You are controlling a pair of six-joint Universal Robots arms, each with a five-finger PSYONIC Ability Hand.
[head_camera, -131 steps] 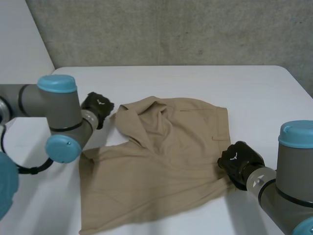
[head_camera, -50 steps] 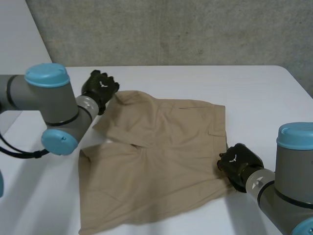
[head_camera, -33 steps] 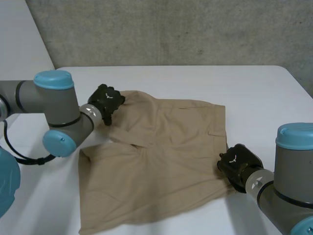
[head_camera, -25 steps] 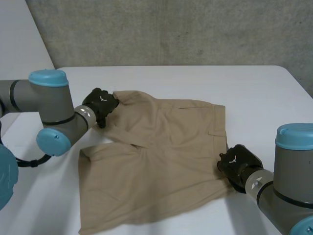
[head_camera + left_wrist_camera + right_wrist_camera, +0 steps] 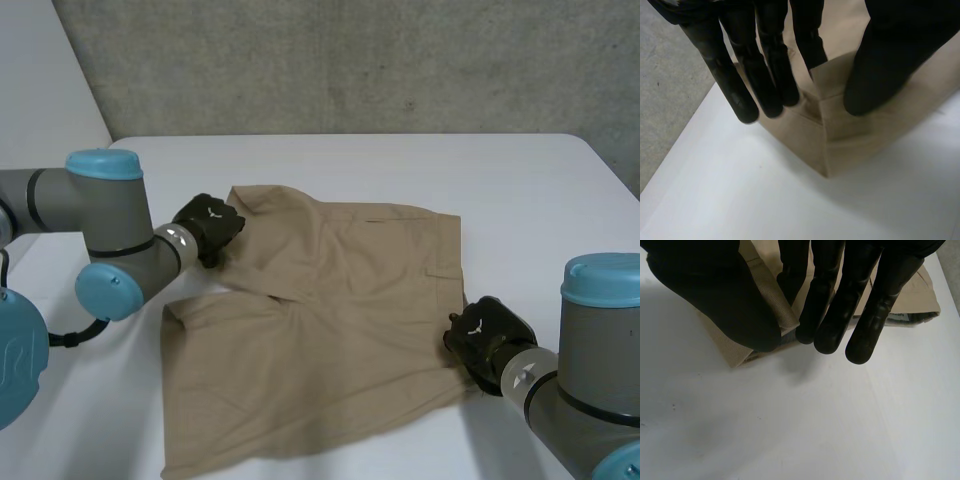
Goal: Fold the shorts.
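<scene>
The bunched flap on the far left leg of the shorts has been pulled back out since a couple of seconds ago, so the shorts now lie spread flat on the tabletop, with only shallow creases near the crotch. The left hand has come down from above that leg's far corner to its outer edge. In the left wrist view the hem corner lies just past its fingertips, with cloth running up between the thumb and one finger, so it seems to pinch the hem there. The right hand has stayed at the near right corner, with the waistband clamped between thumb and fingers. With both hands holding the cloth and the shorts flattened, the setup looks done. The fold itself is not yet begun.
</scene>
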